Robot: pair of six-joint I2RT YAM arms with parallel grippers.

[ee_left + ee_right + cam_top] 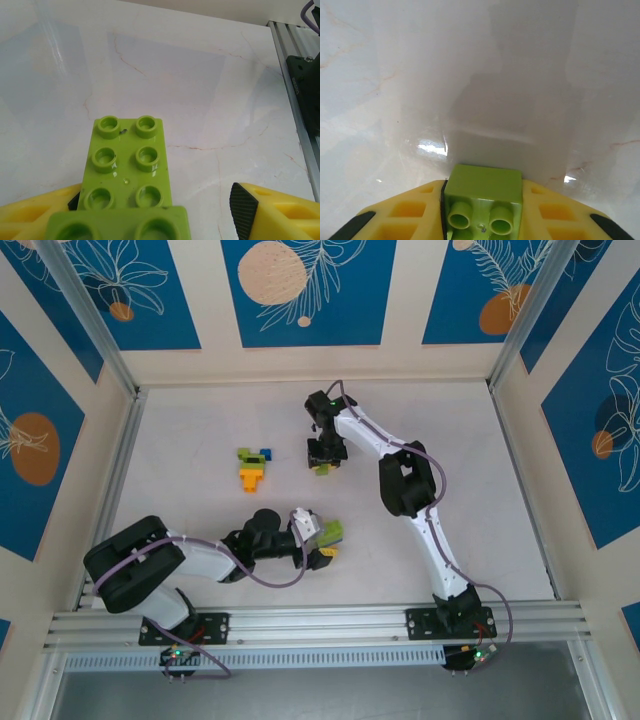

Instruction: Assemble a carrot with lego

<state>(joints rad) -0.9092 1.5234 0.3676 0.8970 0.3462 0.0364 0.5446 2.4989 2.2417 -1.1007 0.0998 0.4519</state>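
My left gripper (318, 541) sits low near the table's front middle and is open. A long lime green lego brick (127, 165) (332, 532) lies between its fingers, against the left pad (75, 200), with a wide gap to the right pad (243, 206). A second lime brick (120, 225) is stacked on its near end. Further back, my right gripper (323, 455) (482, 202) is shut on a small lime green brick (483, 192) (322, 469), studs facing the camera. A cluster of lime, blue and orange lego bricks (252, 466) lies left of the right gripper.
The white marble table (200, 420) is walled on three sides. An aluminium rail (320, 622) runs along the near edge, and its end (300, 100) shows at the right of the left wrist view.
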